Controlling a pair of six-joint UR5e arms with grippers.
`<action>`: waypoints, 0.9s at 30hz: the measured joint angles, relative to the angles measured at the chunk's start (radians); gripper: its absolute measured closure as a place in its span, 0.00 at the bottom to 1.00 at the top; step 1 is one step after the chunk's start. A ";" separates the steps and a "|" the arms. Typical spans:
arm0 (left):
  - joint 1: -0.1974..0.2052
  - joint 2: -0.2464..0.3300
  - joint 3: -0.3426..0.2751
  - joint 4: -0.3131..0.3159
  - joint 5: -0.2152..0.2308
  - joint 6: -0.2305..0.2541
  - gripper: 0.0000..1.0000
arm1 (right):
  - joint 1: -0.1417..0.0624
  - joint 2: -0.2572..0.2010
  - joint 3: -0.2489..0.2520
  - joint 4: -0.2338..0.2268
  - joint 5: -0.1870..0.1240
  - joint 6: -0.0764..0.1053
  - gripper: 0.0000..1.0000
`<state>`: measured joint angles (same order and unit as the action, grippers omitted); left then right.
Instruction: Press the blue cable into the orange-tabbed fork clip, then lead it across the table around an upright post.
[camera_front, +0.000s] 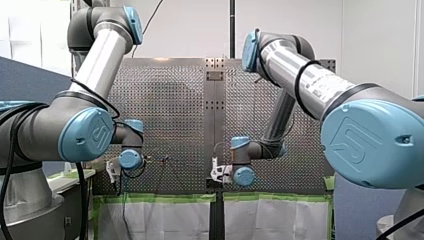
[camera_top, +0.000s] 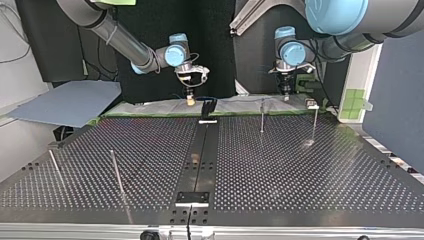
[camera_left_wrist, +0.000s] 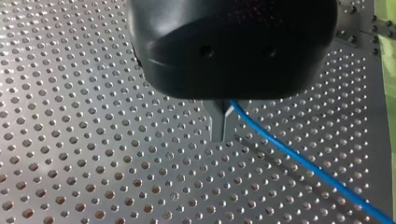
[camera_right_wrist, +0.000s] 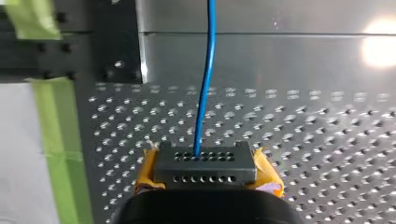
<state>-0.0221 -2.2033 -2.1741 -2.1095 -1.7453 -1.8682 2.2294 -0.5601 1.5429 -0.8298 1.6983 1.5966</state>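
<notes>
Blue cable (camera_left_wrist: 299, 157) cut by edge, my left gripper (camera_left_wrist: 223, 136) mostly behind its housing (camera_left_wrist: 233, 46)

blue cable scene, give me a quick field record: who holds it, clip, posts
left arm: left gripper, fingers shut on the blue cable
right arm: right gripper, yellow pads, shut on a grey block the same cable runs into
clip: dark fixture on the centre rail, near the right gripper; no orange readable
posts: upright posts on the perforated table; cable path near them too faint to read
</notes>
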 joint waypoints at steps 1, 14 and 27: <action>0.000 -0.001 0.001 -0.001 0.001 0.000 1.00 | 0.000 0.003 -0.001 0.000 0.000 0.000 1.00; -0.007 -0.075 0.041 -0.005 -0.025 0.005 1.00 | -0.008 0.016 -0.033 0.026 -0.002 0.001 1.00; -0.012 -0.090 0.107 -0.055 -0.005 0.006 1.00 | -0.025 0.018 -0.035 0.026 -0.002 0.001 1.00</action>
<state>-0.0337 -2.2934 -2.0674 -2.1648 -1.7507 -1.8620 2.2047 -0.5416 1.5076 -0.8036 1.6965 1.5972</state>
